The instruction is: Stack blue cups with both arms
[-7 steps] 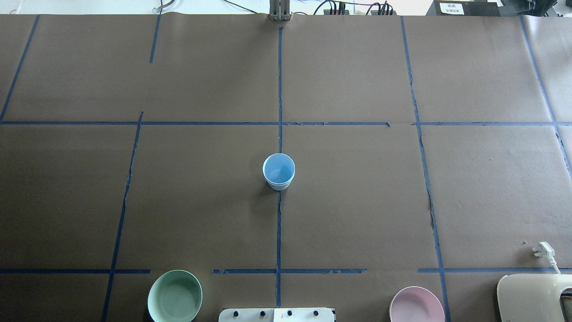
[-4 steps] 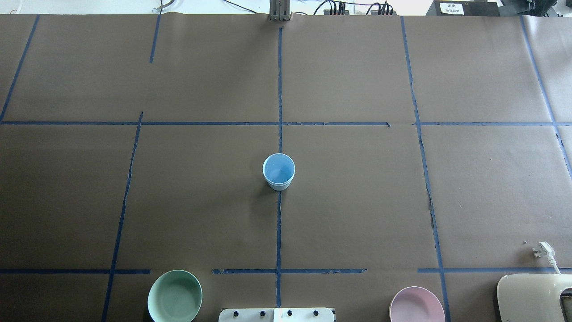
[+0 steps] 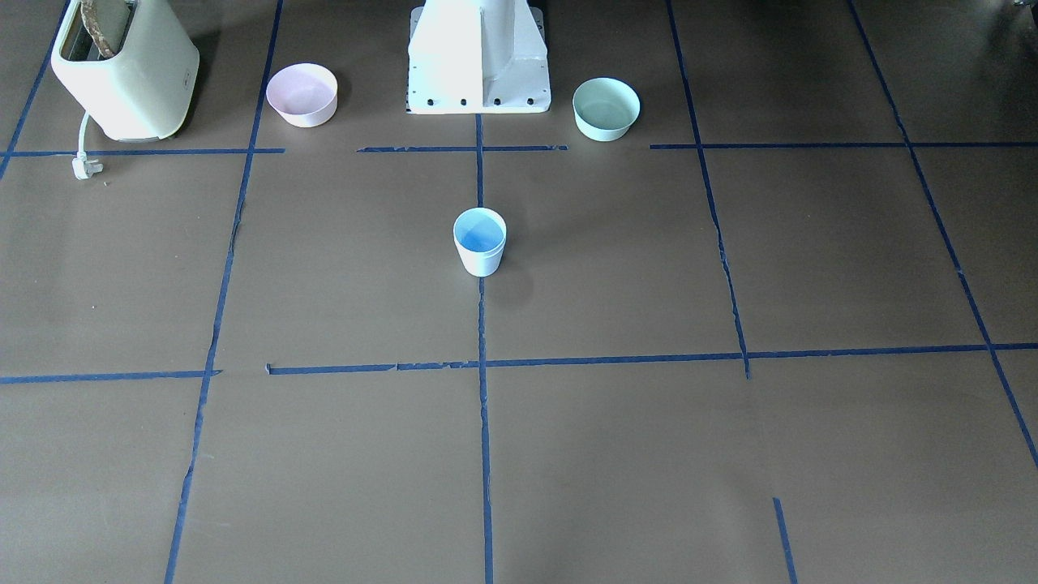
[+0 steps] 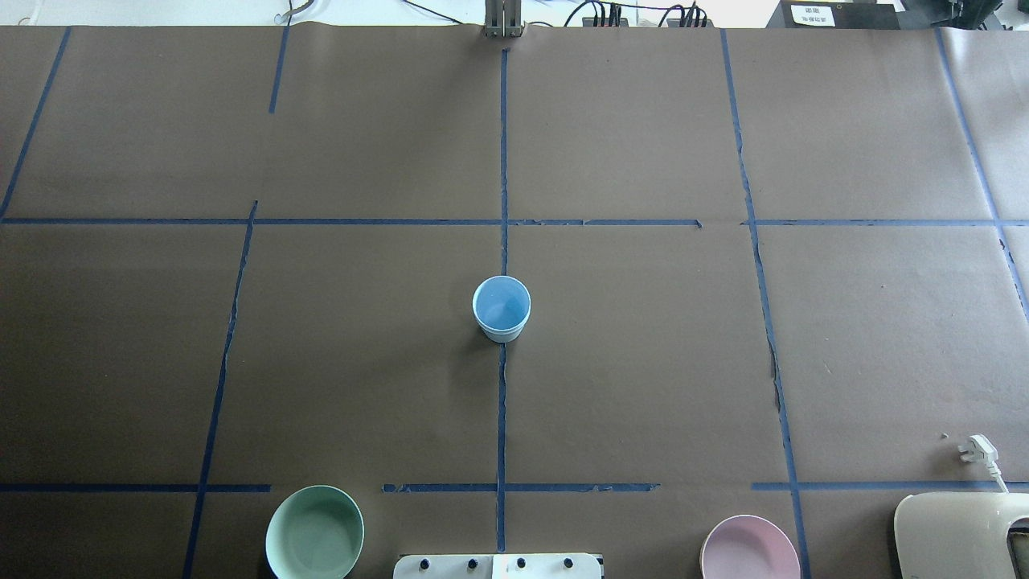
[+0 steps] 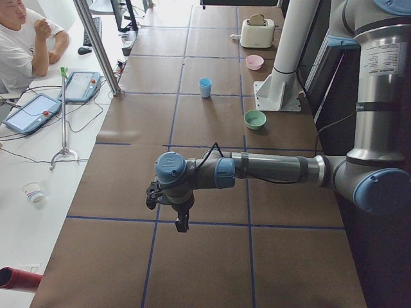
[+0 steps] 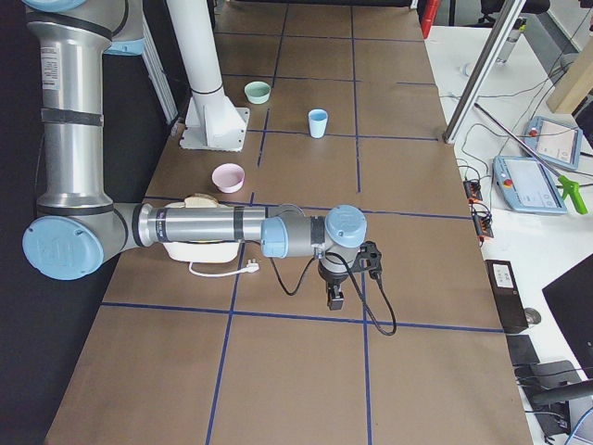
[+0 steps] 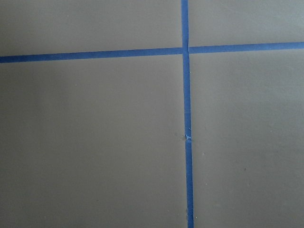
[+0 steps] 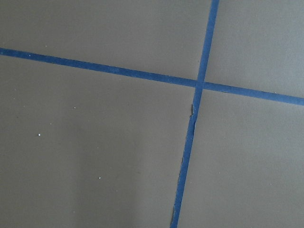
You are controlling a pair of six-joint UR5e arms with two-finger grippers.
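One pale-blue cup with a bright blue inside stands upright at the table's middle, on the centre tape line; it also shows in the front-facing view and both side views. No second separate blue cup shows. My left gripper hangs high over the table's left end, far from the cup, and shows only in the exterior left view. My right gripper hangs over the right end, seen only in the exterior right view. I cannot tell whether either is open or shut. Both wrist views show only brown paper and blue tape.
A mint-green bowl and a pink bowl sit beside the white pedestal base. A cream toaster with a loose plug stands at the robot's right. An operator sits past the table's far edge.
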